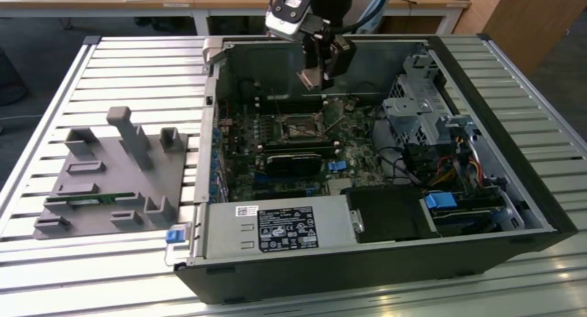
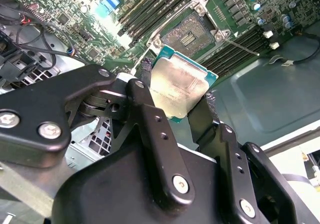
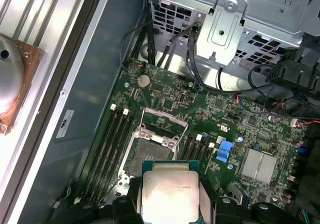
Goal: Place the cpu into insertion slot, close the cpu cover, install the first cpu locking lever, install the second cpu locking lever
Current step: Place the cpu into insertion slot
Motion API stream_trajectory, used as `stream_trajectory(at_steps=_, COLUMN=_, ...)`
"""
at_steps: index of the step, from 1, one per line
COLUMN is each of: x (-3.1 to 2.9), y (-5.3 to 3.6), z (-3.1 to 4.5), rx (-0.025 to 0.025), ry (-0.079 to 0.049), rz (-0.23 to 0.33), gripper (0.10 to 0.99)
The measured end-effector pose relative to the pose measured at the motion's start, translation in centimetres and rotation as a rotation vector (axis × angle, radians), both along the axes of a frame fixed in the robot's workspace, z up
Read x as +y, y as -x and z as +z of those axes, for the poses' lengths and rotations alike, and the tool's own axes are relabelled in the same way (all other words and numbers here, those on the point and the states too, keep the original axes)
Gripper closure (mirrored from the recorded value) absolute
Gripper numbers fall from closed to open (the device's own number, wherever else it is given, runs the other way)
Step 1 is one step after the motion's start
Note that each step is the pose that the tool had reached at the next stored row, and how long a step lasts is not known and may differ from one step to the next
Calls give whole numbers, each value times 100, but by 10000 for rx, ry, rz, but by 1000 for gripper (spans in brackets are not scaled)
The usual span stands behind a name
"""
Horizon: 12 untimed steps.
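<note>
My gripper (image 2: pixel 177 86) is clamped on the cpu (image 3: pixel 170 194) by 2 opposite edges, hovering above the green board (image 3: pixel 220 109). Beyond it, the insertion slot (image 3: pixel 150 156) lies bare near the board's middle, with the cpu cover (image 3: pixel 161 128) flipped up behind. The risk is that a tilted or offset landing could bend pins.

The arm's wrist housing (image 1: pixel 291 7) is silver-grey, with a black face panel carrying a blue mark. A blue-grey cable (image 1: pixel 374 11) loops beside it. The end effector (image 1: pixel 314 80) is matte black throughout. In the second wrist view its body is a smooth, rounded block. Flat link bars (image 2: pixel 50 109) with rounded ends are fastened to it by bright silver screws (image 2: pixel 180 184). Each of the two fingers (image 2: pixel 150 119) is a narrow black bar with a row of small holes.
</note>
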<state>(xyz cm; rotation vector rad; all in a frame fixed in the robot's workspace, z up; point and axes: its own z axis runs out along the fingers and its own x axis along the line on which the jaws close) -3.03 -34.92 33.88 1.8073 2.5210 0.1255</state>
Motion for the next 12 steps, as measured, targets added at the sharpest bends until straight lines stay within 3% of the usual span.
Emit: stream_trajectory(at_steps=12, x=0, y=1, z=-44, rx=-1, ry=-1, rz=-21, gripper=545)
